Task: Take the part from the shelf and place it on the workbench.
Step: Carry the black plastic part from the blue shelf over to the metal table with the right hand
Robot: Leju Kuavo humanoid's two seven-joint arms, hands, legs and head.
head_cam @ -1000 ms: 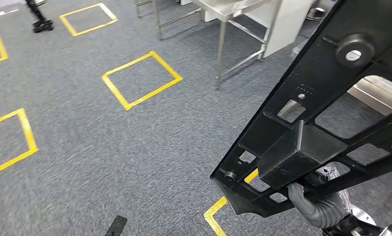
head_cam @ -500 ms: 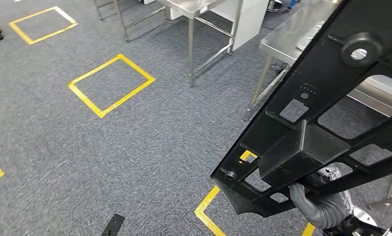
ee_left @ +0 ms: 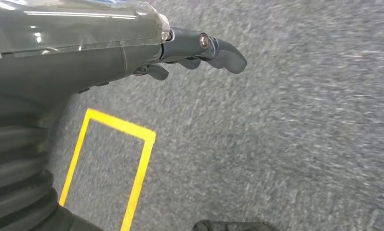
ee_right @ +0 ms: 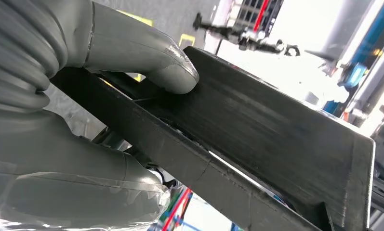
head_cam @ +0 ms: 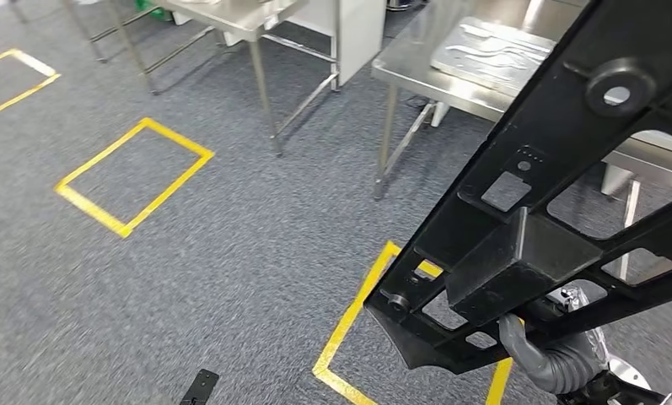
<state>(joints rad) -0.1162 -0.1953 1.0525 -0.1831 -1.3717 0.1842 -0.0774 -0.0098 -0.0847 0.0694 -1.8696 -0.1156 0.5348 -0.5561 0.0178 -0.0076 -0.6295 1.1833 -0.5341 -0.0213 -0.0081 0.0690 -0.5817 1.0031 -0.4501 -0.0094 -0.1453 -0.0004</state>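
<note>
Black perforated frame part (head_cam: 560,186) tilted diagonally, held aloft near steel workbench (head_cam: 484,59).

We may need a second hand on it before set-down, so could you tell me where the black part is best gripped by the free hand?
Probably the narrow lower end of the black part, near the small round boss, coming up from the left and below. There the frame tapers to thin ribs with open cut-outs that fingers can hook. The right hand already grips under the boxy block, and the left hand hangs free.
</note>
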